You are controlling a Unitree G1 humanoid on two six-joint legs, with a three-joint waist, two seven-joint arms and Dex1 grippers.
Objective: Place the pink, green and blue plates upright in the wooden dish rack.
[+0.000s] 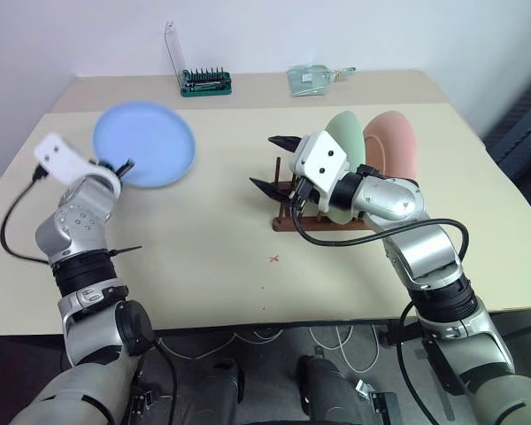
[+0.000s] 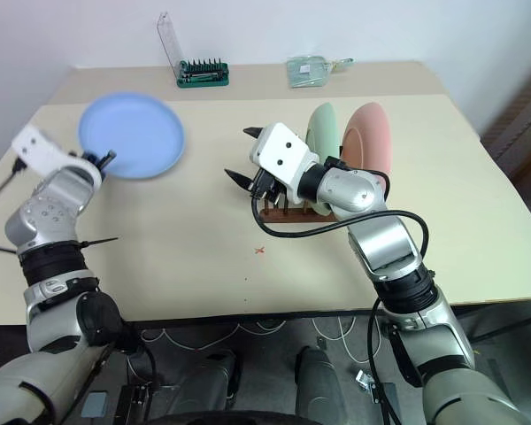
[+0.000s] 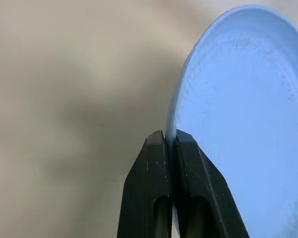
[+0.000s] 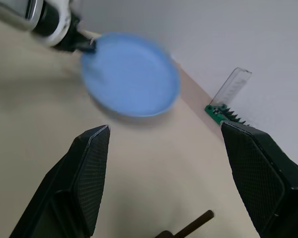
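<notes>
The left claw (image 3: 170,141) pinches the blue plate's (image 1: 146,144) rim, upper left of the frame above the tabletop (image 1: 212,266). The right claw (image 1: 277,165) gapes wide and empty, centre frame, before the wooden dish rack (image 2: 274,212) holding the green plate (image 1: 345,142) and pink plate (image 1: 394,146) upright.

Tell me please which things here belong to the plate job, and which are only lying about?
Job things:
- blue plate, pinched at its rim by the left gripper
- green plate, upright in the rack
- pink plate, upright in the rack
- right gripper, open near the rack

Lying about:
- green bit holder
- clear packet
</notes>
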